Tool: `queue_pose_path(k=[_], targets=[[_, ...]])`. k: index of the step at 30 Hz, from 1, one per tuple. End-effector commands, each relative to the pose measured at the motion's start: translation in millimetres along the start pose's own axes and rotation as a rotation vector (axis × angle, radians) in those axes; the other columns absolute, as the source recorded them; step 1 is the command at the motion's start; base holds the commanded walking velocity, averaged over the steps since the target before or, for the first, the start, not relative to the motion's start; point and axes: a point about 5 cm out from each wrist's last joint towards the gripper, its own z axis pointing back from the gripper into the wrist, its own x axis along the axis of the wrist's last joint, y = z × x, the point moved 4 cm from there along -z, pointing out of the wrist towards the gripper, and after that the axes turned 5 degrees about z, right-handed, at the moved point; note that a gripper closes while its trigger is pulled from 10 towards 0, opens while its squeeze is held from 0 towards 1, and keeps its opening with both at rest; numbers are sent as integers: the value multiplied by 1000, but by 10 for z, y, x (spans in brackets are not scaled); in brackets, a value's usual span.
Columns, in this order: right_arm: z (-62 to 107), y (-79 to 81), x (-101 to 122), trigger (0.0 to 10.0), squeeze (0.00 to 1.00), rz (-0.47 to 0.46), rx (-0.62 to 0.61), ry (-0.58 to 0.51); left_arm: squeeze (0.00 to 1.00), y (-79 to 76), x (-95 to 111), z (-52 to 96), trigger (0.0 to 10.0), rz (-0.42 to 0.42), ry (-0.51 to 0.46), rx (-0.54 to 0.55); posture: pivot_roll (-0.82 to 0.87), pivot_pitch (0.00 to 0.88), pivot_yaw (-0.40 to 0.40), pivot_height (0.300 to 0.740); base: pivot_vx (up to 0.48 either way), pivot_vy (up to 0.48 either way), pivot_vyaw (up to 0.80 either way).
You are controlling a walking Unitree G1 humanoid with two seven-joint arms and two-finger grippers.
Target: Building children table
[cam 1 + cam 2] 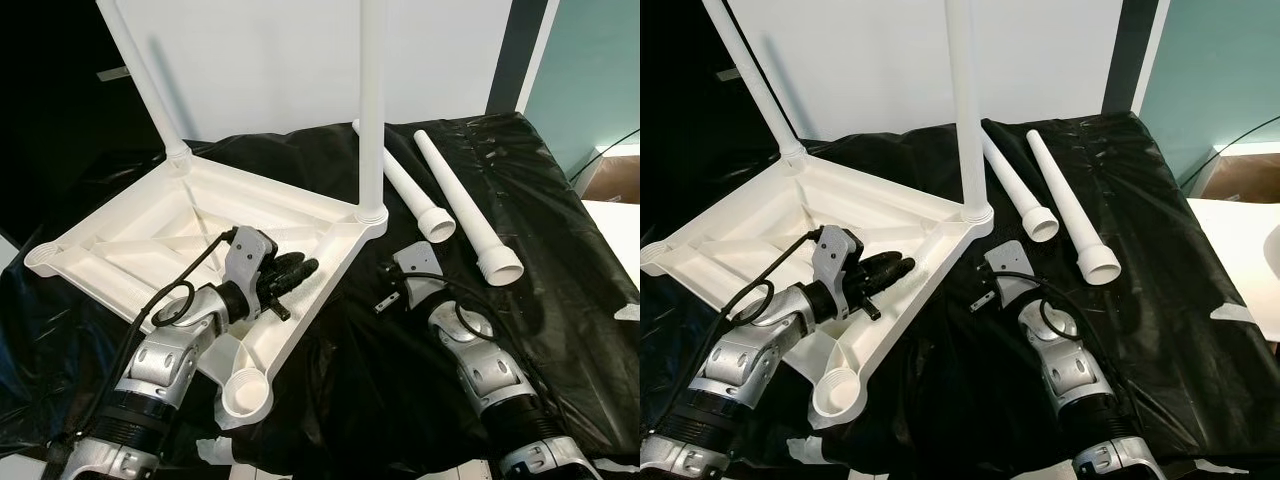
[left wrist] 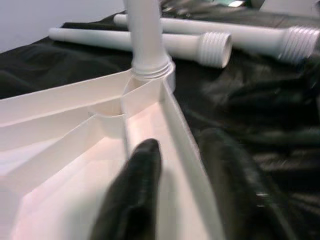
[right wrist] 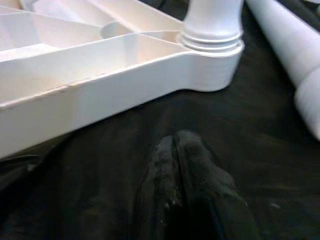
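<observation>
1. We see the white tabletop [image 1: 150, 240] lying upside down on the black sheet [image 1: 560, 300] that covers the bench, its ribbed underside facing up.
2. Two legs already stand in its corner sockets: the far leg [image 1: 140, 70] leans a little, and the near leg [image 1: 372, 100] rises upright from the corner closest to the middle of the sheet.
3. Two loose legs lie side by side on the sheet beyond that corner, the inner loose leg [image 1: 405, 190] just beside the outer loose leg [image 1: 465, 205], their threaded ends toward us.
4. An empty socket [image 1: 246, 390] sits at the tabletop's nearest corner (a second open one shows at the left corner).
5. Our left pincer [image 1: 295, 272] reaches over the tabletop's near rim; in the left wrist view its fingers [image 2: 135, 195] are spread, one inside the rim wall and one outside it, straddling the edge.
6. Our right pincer [image 1: 985, 290] rests low on the sheet just beside the corner with the near leg, its fingers [image 3: 185, 185] pressed together and holding nothing.
</observation>
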Motion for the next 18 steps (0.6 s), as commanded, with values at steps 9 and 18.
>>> queue_pose_path(k=[9, 18], targets=[[19, 51, 66, 10000, 0, 0, 11, 7, 0, -126, -306, 460, 10000, -76, 333, -384, -17, 0, 110, 740, 0, 0, 0], [21, -11, 125, 10000, 0, -5, -6, -3, 0, -243, -519, 196, 10000, -127, 355, -334, -25, 0, 111, 740, 0, 0, 0]])
